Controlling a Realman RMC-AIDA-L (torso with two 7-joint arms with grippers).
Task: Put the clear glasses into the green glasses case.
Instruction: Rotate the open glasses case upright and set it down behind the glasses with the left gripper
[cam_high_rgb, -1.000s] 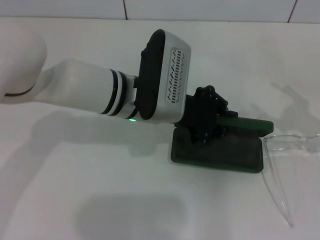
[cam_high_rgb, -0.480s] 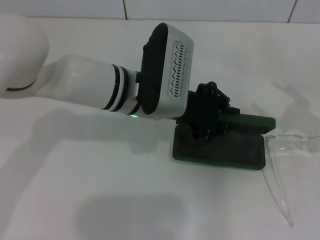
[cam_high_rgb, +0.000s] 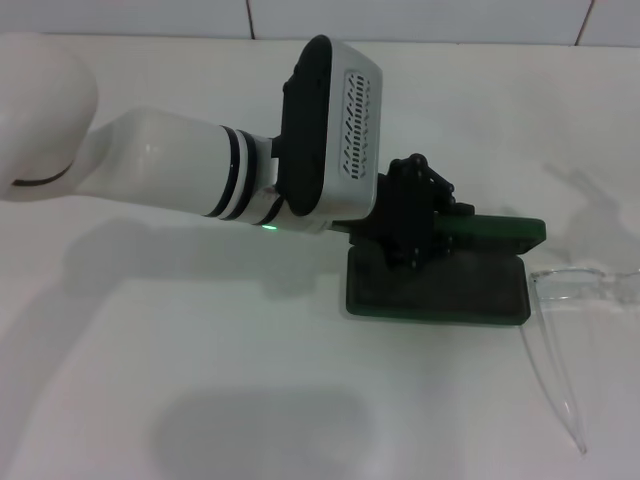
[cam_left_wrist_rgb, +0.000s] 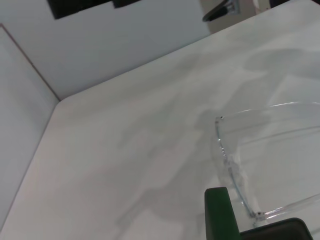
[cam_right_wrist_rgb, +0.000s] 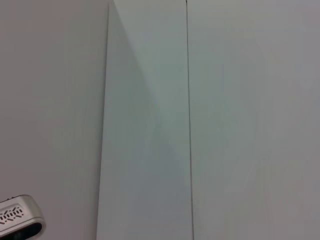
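**Left gripper at the open green case, clear glasses lying beside it**

We see the left arm reaching in from the left across the white table (cam_high_rgb: 200, 400), its left gripper (cam_high_rgb: 410, 225) sitting over the rear left part of the green glasses case (cam_high_rgb: 440, 290). The case lies open: its dark-lined tray faces up, and its green lid (cam_high_rgb: 495, 232) stands behind it, tilted back. The black fingers are at the seam where the tray meets the lid, and they seem to touch the lid's near edge, nearly closed and most likely gripping the lid.

The clear glasses (cam_high_rgb: 570, 290) lie on the table just to the right of the case, outside it. Their front sits close to the case's right end, and one long thin arm (cam_high_rgb: 555, 385) runs toward the near edge of the table. In the left wrist view the glasses (cam_left_wrist_rgb: 235, 165) appear as a curved transparent outline right beside the green edge of the case (cam_left_wrist_rgb: 220, 215).

The right gripper does not appear in any view; the right wrist view shows only a pale wall (cam_right_wrist_rgb: 225, 120) with vertical seams, and a corner of the left arm's grey wrist housing (cam_right_wrist_rgb: 20, 220).
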